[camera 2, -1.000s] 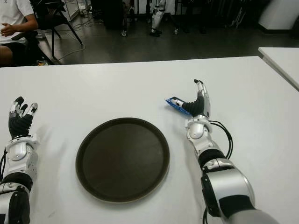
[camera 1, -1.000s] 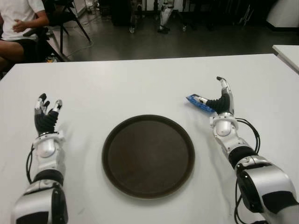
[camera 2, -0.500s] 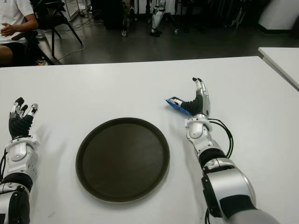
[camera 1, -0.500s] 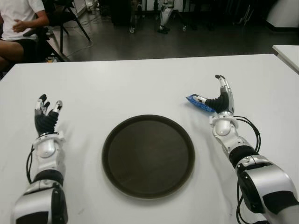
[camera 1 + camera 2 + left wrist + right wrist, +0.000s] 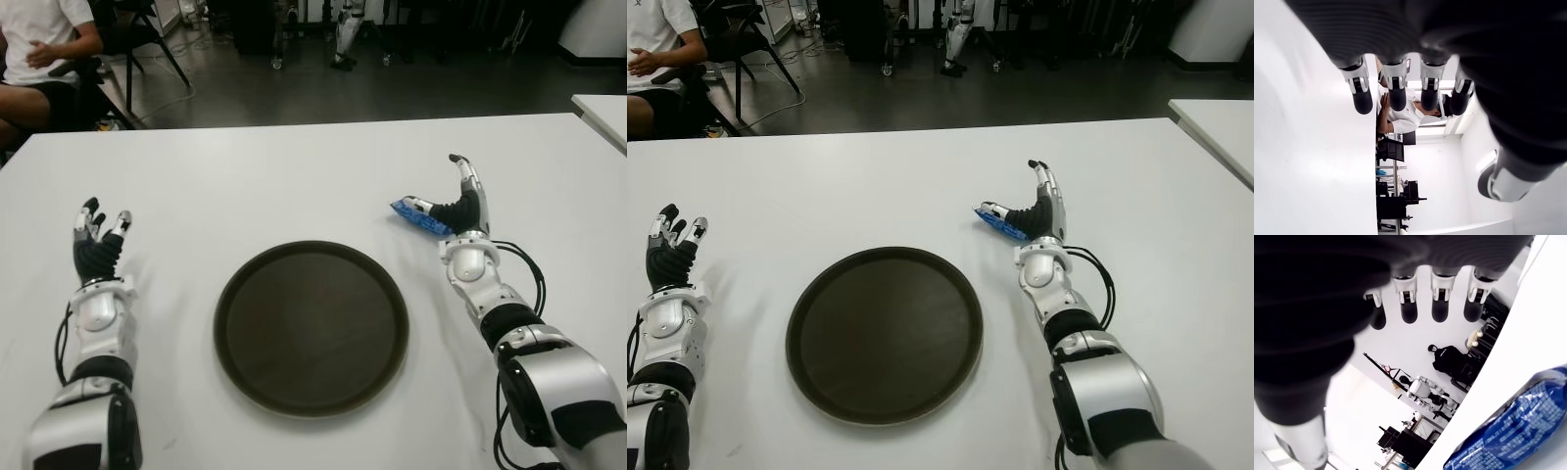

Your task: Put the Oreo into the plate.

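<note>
The plate point(image 5: 311, 327) sits mid-table point(image 5: 294, 176); the Oreo pack point(image 5: 419, 216) lies behind it to the right, beside the right hand point(image 5: 460, 209); the left hand point(image 5: 96, 245) is far left.

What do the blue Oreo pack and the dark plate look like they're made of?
Oreo pack: looks like thin plastic film, glossy, with creases and highlights on its printed blue wrapper. Plate: probably hard plastic or melamine, dark brown, matte with a faint sheen and a raised rim; the material cannot be confirmed.

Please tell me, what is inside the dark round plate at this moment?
The plate holds nothing; its whole dark inner surface shows. The blue Oreo pack lies outside it on the white table, beside the open right hand. The table under the plate is covered.
</note>
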